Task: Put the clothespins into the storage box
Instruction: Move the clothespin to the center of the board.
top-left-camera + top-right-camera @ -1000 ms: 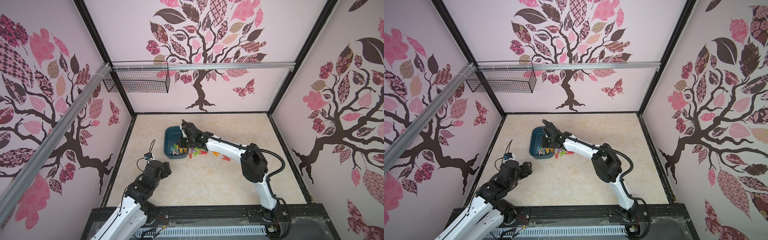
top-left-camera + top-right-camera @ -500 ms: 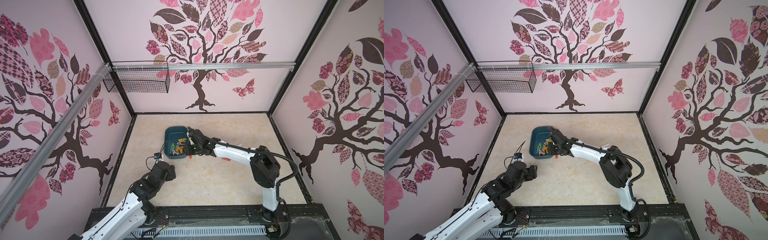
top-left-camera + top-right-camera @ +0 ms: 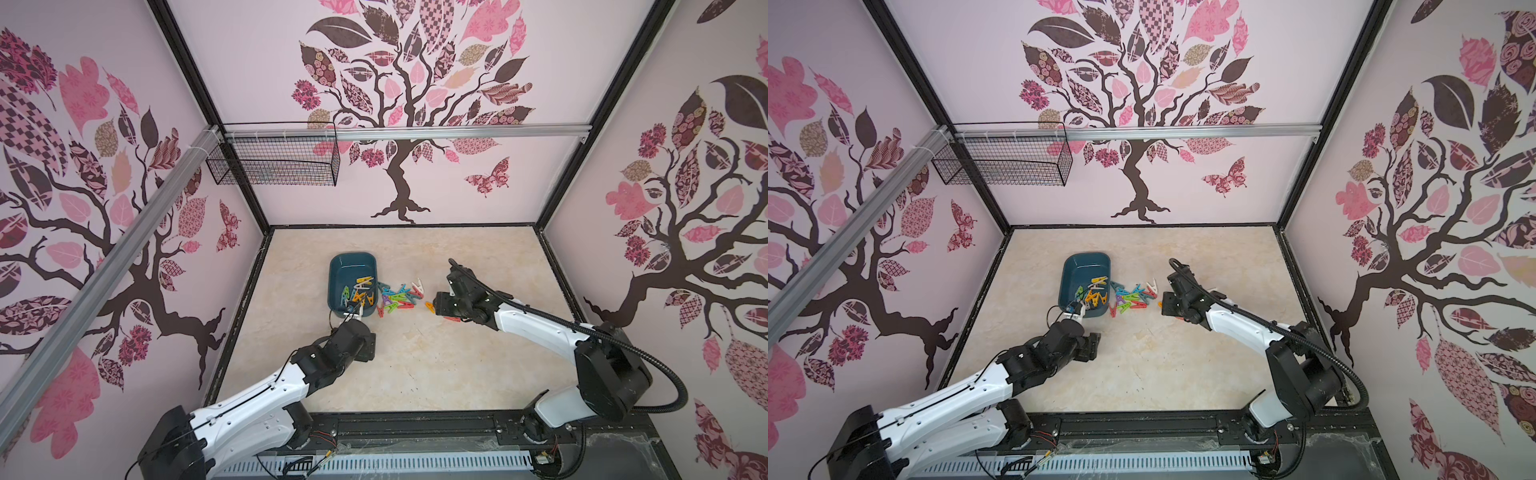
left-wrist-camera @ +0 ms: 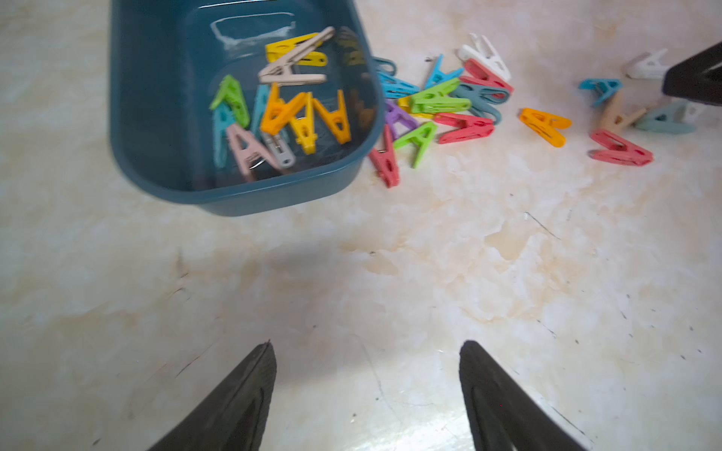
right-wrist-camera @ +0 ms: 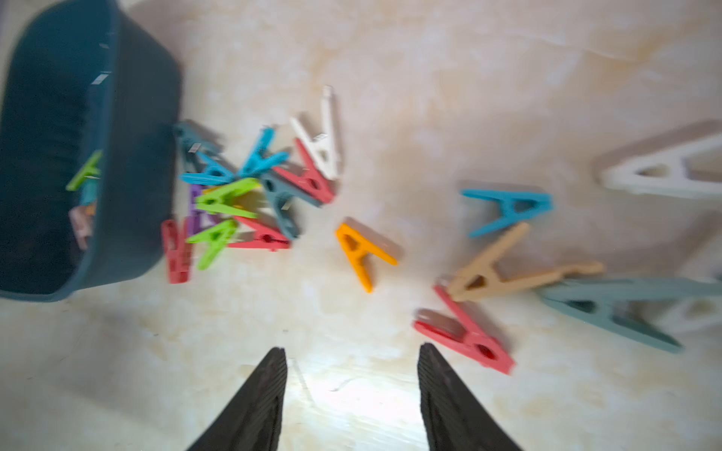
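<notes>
Pincer jaws stand apart on both arms, with nothing between them. The left pincer (image 4: 367, 347) hovers over bare surface (image 4: 390, 273) just short of the storage box (image 4: 250, 203). The right pincer (image 5: 351, 349) hangs low among the loose clothespins (image 5: 226, 199).

The pegs look light, stiff and smooth, and they lie flat on their sides, so a careless nudge would probably skate one away. The safest hold is likely across the narrow waist near the spring. Squeezing the splayed handle ends could open a peg or squirt it out.

A red peg (image 5: 469, 339) lies just beside one right fingertip, and the orange peg (image 5: 361, 250) sits alone a little further on. Only the orange one is clear of neighbours, but both seem the easiest picks.

About a dozen pegs are in the box: yellow, orange, beige, green, teal, pink and grey. They are heaped toward the end nearest the left arm, and the far end is bare.

A tangled cluster (image 4: 441, 105) rests on the surface against the box's outer wall, with more pegs strewn toward the right arm. The task looks under half done.

A black wire basket (image 3: 274, 166) hangs on the back wall, well apart.
</notes>
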`<state>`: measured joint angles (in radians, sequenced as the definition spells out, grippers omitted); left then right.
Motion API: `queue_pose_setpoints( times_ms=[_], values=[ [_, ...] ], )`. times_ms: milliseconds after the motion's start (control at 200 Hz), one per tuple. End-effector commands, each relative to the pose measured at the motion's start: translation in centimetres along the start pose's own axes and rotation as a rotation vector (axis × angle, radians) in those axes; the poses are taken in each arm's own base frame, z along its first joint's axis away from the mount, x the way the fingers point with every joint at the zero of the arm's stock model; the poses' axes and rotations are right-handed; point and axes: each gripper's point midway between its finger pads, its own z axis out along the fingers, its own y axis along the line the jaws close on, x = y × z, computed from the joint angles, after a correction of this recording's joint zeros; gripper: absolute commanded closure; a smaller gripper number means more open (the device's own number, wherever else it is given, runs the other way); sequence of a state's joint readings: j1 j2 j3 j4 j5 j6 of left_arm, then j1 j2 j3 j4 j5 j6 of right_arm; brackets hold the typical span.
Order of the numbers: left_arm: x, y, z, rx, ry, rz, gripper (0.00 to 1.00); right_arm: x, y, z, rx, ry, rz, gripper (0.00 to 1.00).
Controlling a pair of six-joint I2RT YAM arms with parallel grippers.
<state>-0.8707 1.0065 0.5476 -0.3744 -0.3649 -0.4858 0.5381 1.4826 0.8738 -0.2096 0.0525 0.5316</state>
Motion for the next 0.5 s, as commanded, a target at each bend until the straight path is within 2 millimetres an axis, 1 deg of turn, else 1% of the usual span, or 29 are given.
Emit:
queue_pose_setpoints(
  times_ms=[0,75,135,235,335,405,495],
  values=[
    [-2.9,-4.8,0.6,0.118,-0.064,0.080,0.23,-1.2,-2.5,-1.9,0.042,-0.050,0.015,0.42],
    [-2.7,-7.8,1.9,0.173,-0.040,0.149,0.23,-1.5,-3.4,-2.8,0.070,-0.083,0.014,0.41],
    [-2.8,-9.4,3.1,0.188,-0.019,0.179,0.25,-1.4,-4.0,-3.4,0.085,-0.096,0.015,0.40],
    [-3.6,-10.8,5.3,0.177,-0.012,0.179,0.27,-1.0,-5.0,-4.1,0.111,-0.099,0.016,0.39],
    [-5.0,-12.5,7.5,0.176,0.004,0.165,0.30,-0.6,-6.3,-5.1,0.129,-0.108,0.031,0.38],
    [-6.0,-13.3,9.1,0.183,0.041,0.117,0.36,-0.4,-7.3,-5.7,0.137,-0.114,0.048,0.38],
    [-6.6,-14.2,11.1,0.188,0.083,0.058,0.41,-0.3,-8.3,-6.4,0.146,-0.117,0.063,0.38]
  ],
)
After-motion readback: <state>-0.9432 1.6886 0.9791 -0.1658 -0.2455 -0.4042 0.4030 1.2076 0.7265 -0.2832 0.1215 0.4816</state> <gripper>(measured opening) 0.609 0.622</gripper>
